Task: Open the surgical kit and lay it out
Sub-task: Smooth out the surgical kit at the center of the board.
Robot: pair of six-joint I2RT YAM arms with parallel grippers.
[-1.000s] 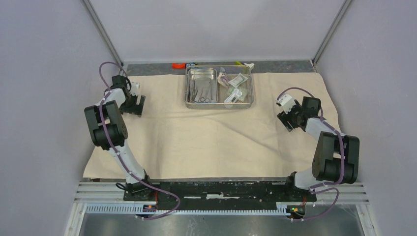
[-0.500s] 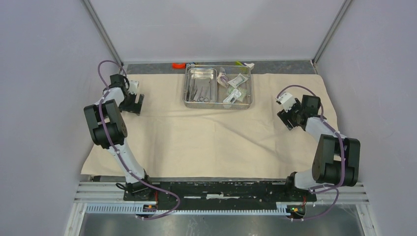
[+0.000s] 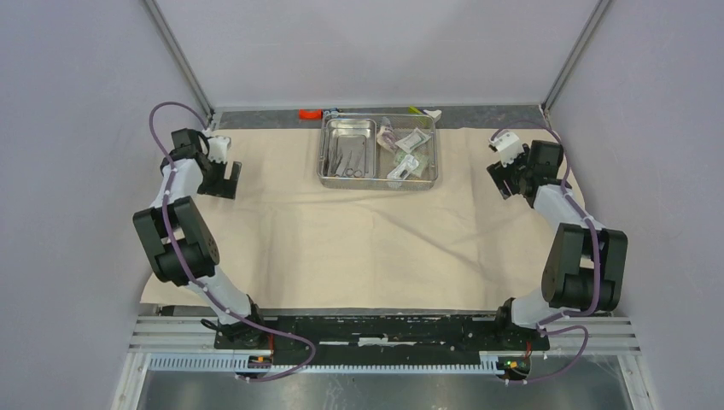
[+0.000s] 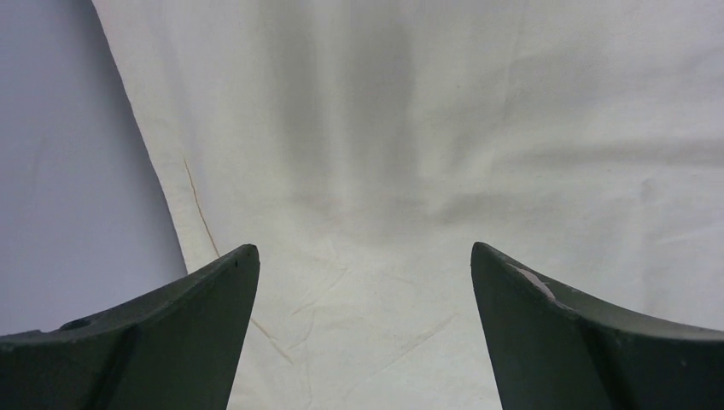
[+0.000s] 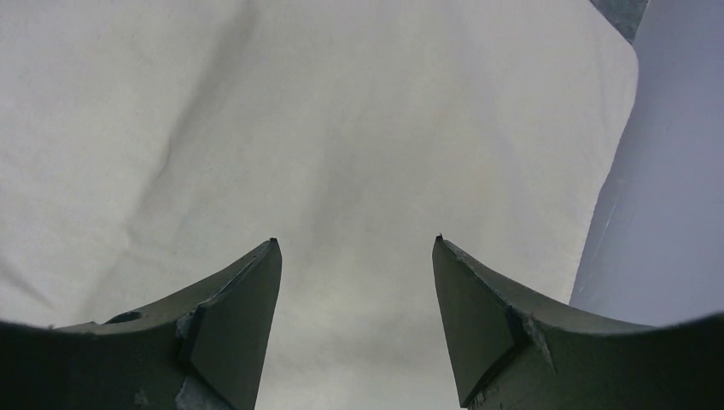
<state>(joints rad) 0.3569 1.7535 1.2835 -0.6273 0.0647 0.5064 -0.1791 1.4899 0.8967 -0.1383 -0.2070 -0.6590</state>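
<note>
The beige cloth wrap (image 3: 341,239) lies spread flat over the table. At its far middle stands the steel tray (image 3: 436,149) with a smaller inner tray (image 3: 331,128). Metal instruments (image 3: 348,158) lie in the inner tray and sealed packets (image 3: 408,149) beside it. My left gripper (image 3: 224,179) hangs open over the cloth's far left part, near its left edge (image 4: 162,184). Over the far right part, my right gripper (image 3: 504,179) is open close to the cloth's right edge (image 5: 610,162). Neither holds anything; only cloth (image 4: 367,282) shows between the fingers.
An orange piece (image 3: 309,113) and a yellow-green and white object (image 3: 424,112) lie on the grey strip behind the cloth. Grey walls stand close on both sides, with metal posts (image 3: 179,60) at the back corners. The arm bases sit on the rail (image 3: 376,329) at the near edge.
Both grippers have risen: the left gripper moved almost straight up, the right gripper moved up and back. The cloth and tray lie as before.
</note>
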